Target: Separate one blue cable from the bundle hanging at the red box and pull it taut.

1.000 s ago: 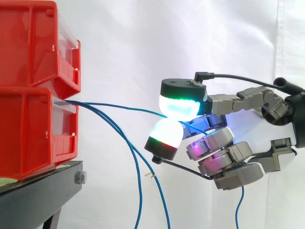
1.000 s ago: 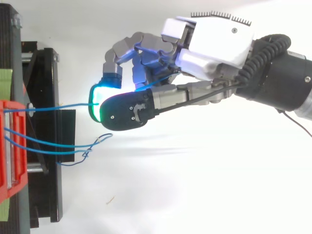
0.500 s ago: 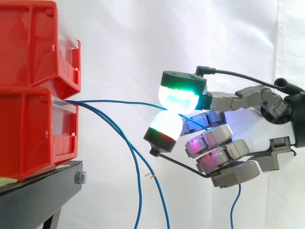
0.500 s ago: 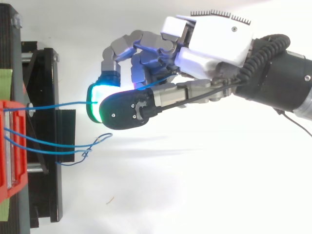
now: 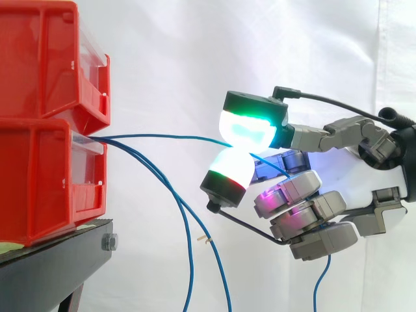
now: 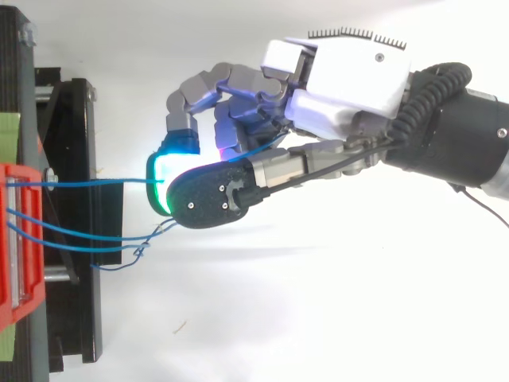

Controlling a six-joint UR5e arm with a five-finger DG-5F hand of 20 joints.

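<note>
A thin blue cable runs nearly level from the lower red box to my hand, where two glowing pads pinch it. Behind the pinch its tail passes through the curled fingers and hangs below the hand. Other blue cables leave the same box and droop steeply down. From above, the pinched cable stretches from the box to the hand, while the loose cables lie below it, ending in a small tangle.
A second red box is stacked on the lower one. Both rest on a black stand, seen from above as a black frame. A white curtain hangs behind.
The hand with the pinched cable has shifted slightly right and up in the side view, and downward in the top view. The cable now runs straighter from the box.
</note>
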